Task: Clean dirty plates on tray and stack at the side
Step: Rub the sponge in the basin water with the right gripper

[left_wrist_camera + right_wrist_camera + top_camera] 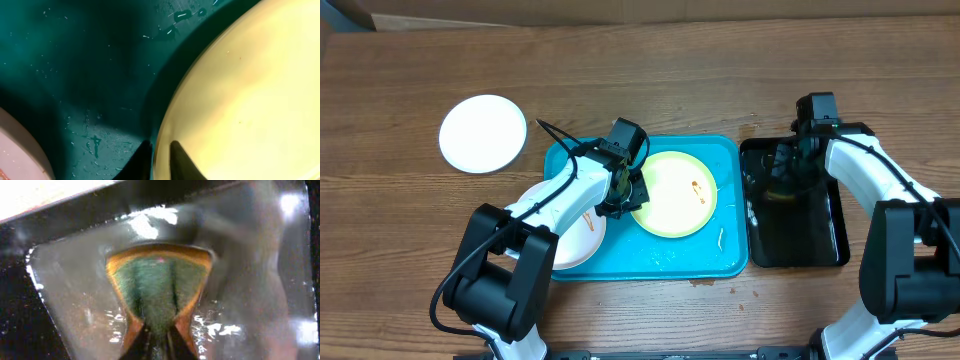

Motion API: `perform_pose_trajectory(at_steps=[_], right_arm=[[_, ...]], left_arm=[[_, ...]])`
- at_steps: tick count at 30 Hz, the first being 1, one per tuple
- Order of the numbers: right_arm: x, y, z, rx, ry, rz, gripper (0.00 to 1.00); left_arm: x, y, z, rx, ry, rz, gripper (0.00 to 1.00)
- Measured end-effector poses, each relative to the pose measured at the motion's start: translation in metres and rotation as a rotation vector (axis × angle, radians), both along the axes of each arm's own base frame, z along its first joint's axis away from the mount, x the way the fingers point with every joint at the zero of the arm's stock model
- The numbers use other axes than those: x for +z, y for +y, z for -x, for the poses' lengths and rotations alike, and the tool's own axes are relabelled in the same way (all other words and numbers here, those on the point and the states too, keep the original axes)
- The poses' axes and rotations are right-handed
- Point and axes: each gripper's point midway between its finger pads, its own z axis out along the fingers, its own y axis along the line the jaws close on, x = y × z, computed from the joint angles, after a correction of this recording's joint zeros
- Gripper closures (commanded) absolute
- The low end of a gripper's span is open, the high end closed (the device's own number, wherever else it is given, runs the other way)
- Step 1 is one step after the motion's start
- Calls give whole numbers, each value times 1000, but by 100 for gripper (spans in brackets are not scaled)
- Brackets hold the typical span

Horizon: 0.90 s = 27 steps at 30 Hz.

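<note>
Arms bent low, only the right one pinching.
The left gripper (631,194) reaches over the tray (720,262), still part open around the left rim of the yellow-green plate (676,196) lying to its right. The right gripper (159,341) points down into the black tray (823,243), squeezing the sponge (157,282).

Your overhead camera hangs well above the turquoise tray (670,262) and looks straight down, taking in the whole tray and the table (720,80) around it. Your left wrist camera sits very close over the tray's floor, looking past the left fingertips (182,162) at the left rim of the pale yellow-green plate (250,90) — the plate that overhead shows in the tray's right half. Your right wrist camera looks down just as closely on a sponge (157,287) in the black tray (65,305) — overhead shows that one just right of the turquoise tray.
</note>
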Motion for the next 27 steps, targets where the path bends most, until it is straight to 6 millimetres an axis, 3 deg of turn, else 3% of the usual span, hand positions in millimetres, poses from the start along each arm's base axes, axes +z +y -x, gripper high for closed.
perform_pose_trajectory(at_steps=[5, 8, 10, 13, 14, 16, 17, 27], right_arm=[[0, 0, 10, 1, 45, 2, 96], [6, -1, 16, 1, 83, 6, 96], [14, -1, 11, 1, 76, 11, 96], [25, -1, 2, 9, 44, 33, 96], [27, -1, 0, 12, 35, 42, 96], [30, 2, -1, 23, 26, 62, 96], [31, 3, 0, 30, 27, 71, 96], [30, 10, 13, 69, 70, 159, 96]], left_arm=[[0, -1, -2, -12, -9, 2, 96], [0, -1, -2, -17, -12, 3, 90], [0, -1, -2, -19, -13, 3, 83], [0, -1, -2, -20, -13, 2, 80], [0, -1, -2, -20, -13, 3, 80], [0, -1, -2, -19, -13, 3, 93], [0, -1, -2, -16, -12, 3, 96], [0, -1, -2, -23, -13, 3, 91]])
